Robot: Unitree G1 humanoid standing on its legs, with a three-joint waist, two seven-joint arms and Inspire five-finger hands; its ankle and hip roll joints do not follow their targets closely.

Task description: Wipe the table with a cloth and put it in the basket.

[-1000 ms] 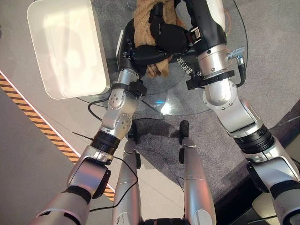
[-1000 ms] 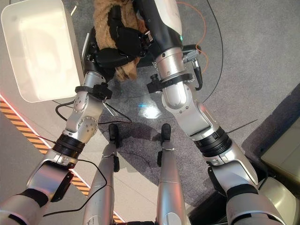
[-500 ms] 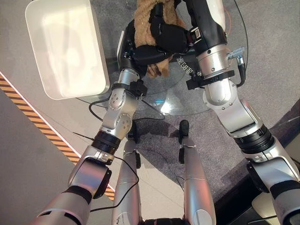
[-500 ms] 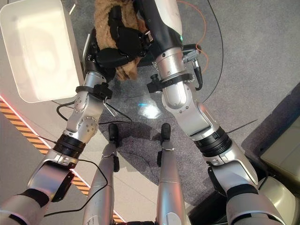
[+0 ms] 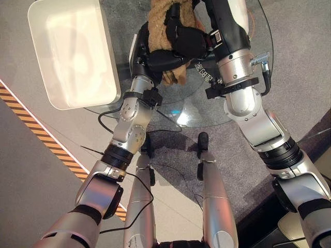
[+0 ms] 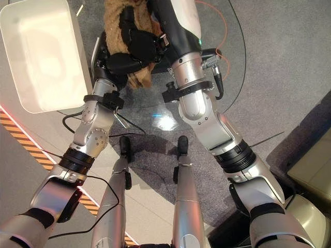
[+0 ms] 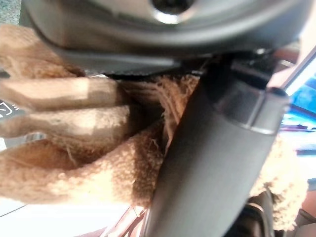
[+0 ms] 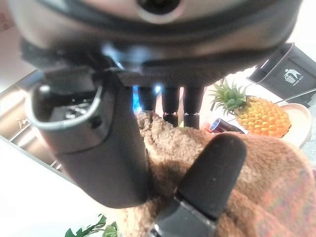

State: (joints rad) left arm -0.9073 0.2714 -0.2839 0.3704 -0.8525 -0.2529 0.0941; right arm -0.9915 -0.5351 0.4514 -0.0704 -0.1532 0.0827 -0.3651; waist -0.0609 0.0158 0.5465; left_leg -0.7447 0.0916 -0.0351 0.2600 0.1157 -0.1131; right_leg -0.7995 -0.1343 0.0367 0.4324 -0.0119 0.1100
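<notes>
- Sitting at the far left on the round glass table (image 5: pixel 207 111) is a white basket (image 5: pixel 72 51), apart from both hands.
- Next comes the left hand (image 5: pixel 158 58), curled around the fuzzy brown cloth (image 5: pixel 161 23) over the table.
- Then the right hand (image 5: pixel 185 39) grips the same cloth from the other side.

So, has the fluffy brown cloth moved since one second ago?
No. The fluffy brown cloth sits at the same spot beside the white rectangular basket, with the left hand and right hand on it.
</notes>
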